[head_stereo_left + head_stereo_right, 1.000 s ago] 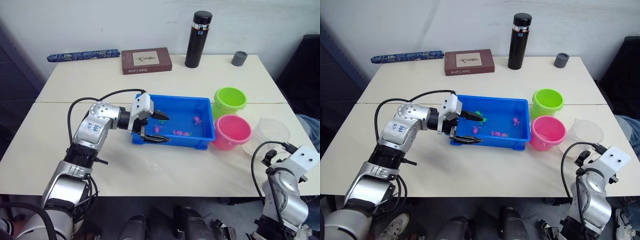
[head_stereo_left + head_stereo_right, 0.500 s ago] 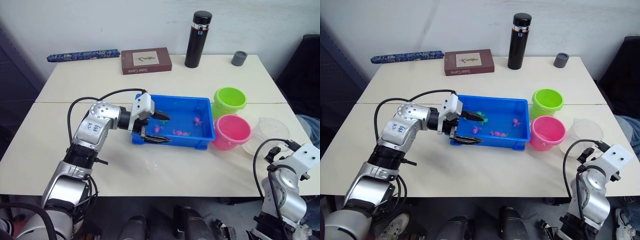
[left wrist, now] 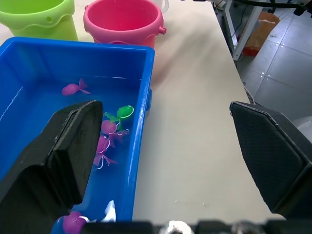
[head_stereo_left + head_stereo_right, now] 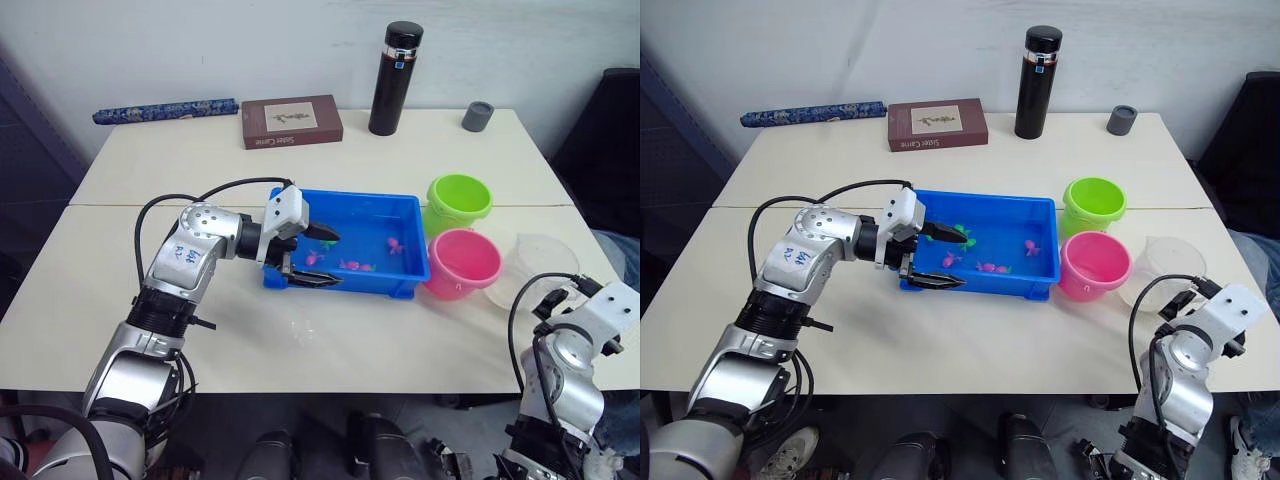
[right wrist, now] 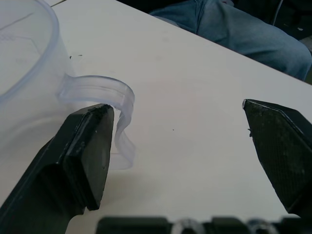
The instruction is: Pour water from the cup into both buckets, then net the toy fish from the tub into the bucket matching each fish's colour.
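A blue tub [image 4: 400, 275] lies on the surface [image 4: 200, 330], long axis left to right, with pink and green fish [image 3: 73, 88] inside. The left claw [image 4: 312, 257] gapes wide across the tub's near-left corner, holding nothing. 2 buckets, green [image 4: 460, 200] and pink [image 4: 463, 262], stand right of the tub. The cup [image 5: 29, 73] sits farther right, handle toward the wide-open, empty right claw [image 5: 180, 146].

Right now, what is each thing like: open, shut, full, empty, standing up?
left gripper: jaws open, straddling the tub's near wall
right gripper: jaws open, beside the cup's handle
tub: holds water and fish
cup: upright
pink bucket: upright
green bucket: upright
flask: standing, capped
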`<state>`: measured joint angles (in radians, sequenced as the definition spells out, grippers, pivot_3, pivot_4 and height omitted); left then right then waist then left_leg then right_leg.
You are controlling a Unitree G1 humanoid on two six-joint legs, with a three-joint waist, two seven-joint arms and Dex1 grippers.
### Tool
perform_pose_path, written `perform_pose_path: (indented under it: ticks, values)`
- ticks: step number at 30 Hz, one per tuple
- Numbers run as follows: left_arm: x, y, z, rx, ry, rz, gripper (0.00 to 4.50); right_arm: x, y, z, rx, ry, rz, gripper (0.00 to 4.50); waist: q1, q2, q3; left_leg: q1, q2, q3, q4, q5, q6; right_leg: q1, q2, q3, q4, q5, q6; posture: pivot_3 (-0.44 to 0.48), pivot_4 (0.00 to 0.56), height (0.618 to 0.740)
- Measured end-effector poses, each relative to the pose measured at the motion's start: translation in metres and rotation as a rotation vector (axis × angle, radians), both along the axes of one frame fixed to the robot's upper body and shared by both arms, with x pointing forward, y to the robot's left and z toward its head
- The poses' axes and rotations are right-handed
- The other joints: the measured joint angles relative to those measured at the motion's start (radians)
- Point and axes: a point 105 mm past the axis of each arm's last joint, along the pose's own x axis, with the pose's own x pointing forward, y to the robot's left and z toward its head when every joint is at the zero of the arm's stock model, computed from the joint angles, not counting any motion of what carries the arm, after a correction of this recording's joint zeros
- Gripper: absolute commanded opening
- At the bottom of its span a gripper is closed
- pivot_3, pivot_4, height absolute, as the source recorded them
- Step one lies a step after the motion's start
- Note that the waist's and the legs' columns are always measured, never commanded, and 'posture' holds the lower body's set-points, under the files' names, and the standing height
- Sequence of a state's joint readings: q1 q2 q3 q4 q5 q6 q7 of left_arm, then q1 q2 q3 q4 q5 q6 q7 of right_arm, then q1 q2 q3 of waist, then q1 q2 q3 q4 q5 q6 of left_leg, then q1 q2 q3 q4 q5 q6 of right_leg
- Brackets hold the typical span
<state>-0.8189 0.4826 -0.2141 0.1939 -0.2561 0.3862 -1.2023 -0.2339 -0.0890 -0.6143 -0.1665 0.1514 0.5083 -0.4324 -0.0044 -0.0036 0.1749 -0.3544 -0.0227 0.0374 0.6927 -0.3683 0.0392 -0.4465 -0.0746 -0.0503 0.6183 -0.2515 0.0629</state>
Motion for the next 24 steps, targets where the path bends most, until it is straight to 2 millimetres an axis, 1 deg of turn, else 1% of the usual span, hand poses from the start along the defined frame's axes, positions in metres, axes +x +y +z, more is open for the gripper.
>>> perform_pose_path:
  ticks: [4, 7, 14, 15, 17, 24]
  values:
    - [0.000, 0.000, 0.000, -0.001, -0.001, 0.005, 4.50, 0.002, 0.001, 0.000, -0.014, 0.003, -0.007, 4.47, 0.000, 0.000, 0.000, 0.000, 0.000, 0.000, 0.000, 0.000, 0.000, 0.000, 0.000, 0.000, 0.000, 0.000, 0.000, 0.000, 0.150, 0.740]
    - [0.000, 0.000, 0.000, -0.001, -0.001, 0.007, 4.50, 0.003, 0.002, 0.002, -0.022, -0.003, -0.009, 3.67, 0.000, 0.000, 0.000, 0.000, 0.000, 0.000, 0.000, 0.000, 0.000, 0.000, 0.000, 0.000, 0.000, 0.000, 0.000, 0.000, 0.150, 0.740]
    - [-0.001, 0.000, -0.001, 0.000, 0.001, 0.006, 4.50, 0.003, 0.002, 0.004, -0.025, -0.008, -0.012, 0.16, 0.002, 0.000, 0.000, 0.000, 0.000, 0.000, 0.000, 0.000, 0.000, 0.000, 0.000, 0.000, 0.000, 0.000, 0.000, 0.000, 0.150, 0.740]
    - [-0.001, 0.000, -0.001, 0.000, -0.001, 0.006, 4.50, 0.003, 0.002, 0.008, -0.033, -0.027, -0.011, 0.07, 0.001, 0.000, 0.000, 0.000, 0.000, 0.000, 0.000, 0.000, 0.000, 0.000, 0.000, 0.000, 0.000, 0.000, 0.000, 0.000, 0.150, 0.740]
    - [-0.002, -0.001, 0.001, 0.000, -0.008, 0.002, 4.50, 0.004, 0.003, 0.019, -0.049, -0.065, -0.010, 0.07, 0.002, 0.000, 0.000, 0.000, 0.000, 0.000, 0.000, 0.000, 0.000, 0.000, 0.000, 0.000, 0.000, 0.000, 0.000, 0.000, 0.150, 0.740]
    - [-0.002, -0.001, 0.000, 0.001, -0.007, 0.002, 4.50, -0.001, 0.002, 0.015, -0.050, -0.051, -0.013, 0.07, 0.002, 0.000, 0.000, 0.000, 0.000, 0.000, 0.000, 0.000, 0.000, 0.000, 0.000, 0.000, 0.000, 0.000, 0.000, 0.000, 0.150, 0.740]
